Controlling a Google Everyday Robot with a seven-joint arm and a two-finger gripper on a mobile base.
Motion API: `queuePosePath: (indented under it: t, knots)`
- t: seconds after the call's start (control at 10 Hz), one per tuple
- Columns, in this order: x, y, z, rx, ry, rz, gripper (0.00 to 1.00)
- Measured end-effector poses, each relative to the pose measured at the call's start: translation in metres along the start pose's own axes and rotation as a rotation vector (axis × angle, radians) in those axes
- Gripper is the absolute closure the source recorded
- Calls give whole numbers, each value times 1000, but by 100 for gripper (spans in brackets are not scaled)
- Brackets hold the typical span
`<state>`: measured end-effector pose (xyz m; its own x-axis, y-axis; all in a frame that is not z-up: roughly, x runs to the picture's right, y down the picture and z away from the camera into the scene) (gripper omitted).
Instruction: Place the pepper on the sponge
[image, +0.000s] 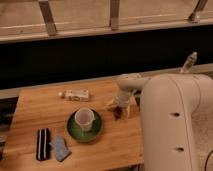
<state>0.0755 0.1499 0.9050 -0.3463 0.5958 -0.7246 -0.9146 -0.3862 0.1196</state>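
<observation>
The small dark red pepper (117, 113) lies on the wooden table (40, 112) to the right of the green plate. My gripper (119, 106) hangs straight over it at the end of the white arm (165, 115), its fingers pointing down around the pepper. The blue-grey sponge (59, 148) lies flat near the table's front left corner, beside a black striped block.
A white cup (84, 118) stands on a green plate (85, 128) in the table's middle. A black block with white stripes (43, 144) lies left of the sponge. A pale oblong packet (75, 94) lies at the back. A dark wall rises behind the table.
</observation>
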Motion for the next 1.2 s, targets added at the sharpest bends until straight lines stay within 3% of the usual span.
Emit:
queuePosePath:
  t: [0.4,0.6,0.9,1.2]
  knots:
    - [0,-6,-2,-10,9,12,79]
    - [0,-5,-4,-11,9,11,95]
    - [2,1,-5,-19,10,-2,100]
    - [4,17,-39,-71,-44,-42,100]
